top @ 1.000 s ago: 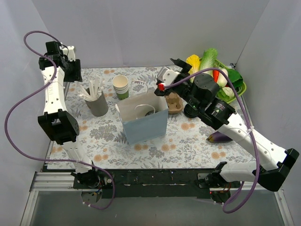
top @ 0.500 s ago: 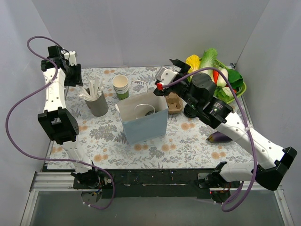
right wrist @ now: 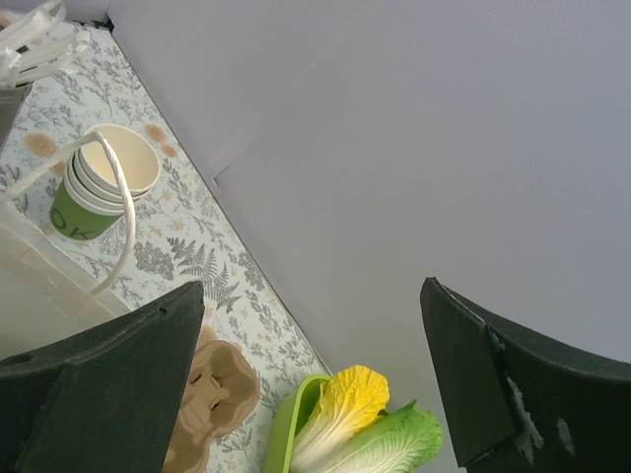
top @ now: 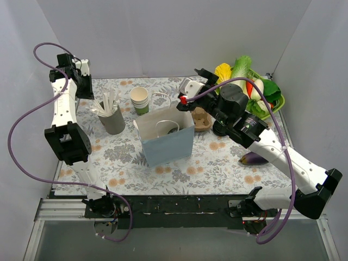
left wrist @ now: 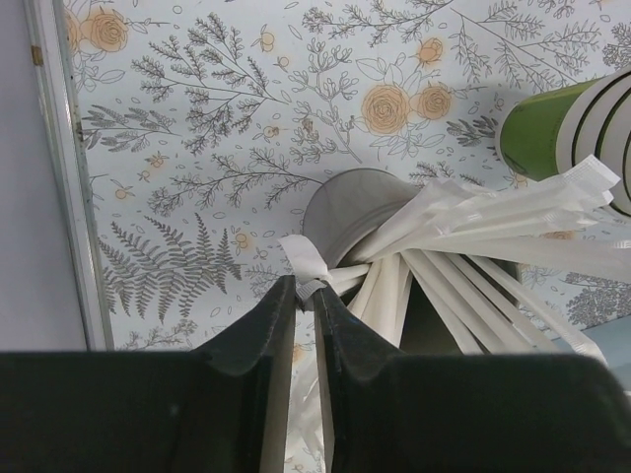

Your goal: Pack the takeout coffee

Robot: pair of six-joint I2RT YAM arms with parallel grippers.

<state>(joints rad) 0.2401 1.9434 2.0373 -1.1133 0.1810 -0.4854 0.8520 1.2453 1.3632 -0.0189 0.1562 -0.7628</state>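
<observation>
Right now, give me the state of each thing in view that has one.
paper bag: upright, mouth open.
takeout coffee: seemingly the dark shape inside the bag.
left gripper: shut on a wrapped straw.
right gripper: open, empty.
stack of cups: upright, lidless.
straw holder: upright, full of straws.
cup carrier: nothing in the part that shows.

Surface (top: 217, 163): matt floral print. Bag (top: 168, 145): matt blue-grey paper. Cup stack (top: 140, 99): smooth paper. Carrier (top: 202, 119): rough brown moulded pulp. Straws (left wrist: 473, 227): white paper wrappers, crinkled. Left pincer (left wrist: 305, 286): matt black plastic. Aubergine (top: 253, 159): glossy purple skin.
</observation>
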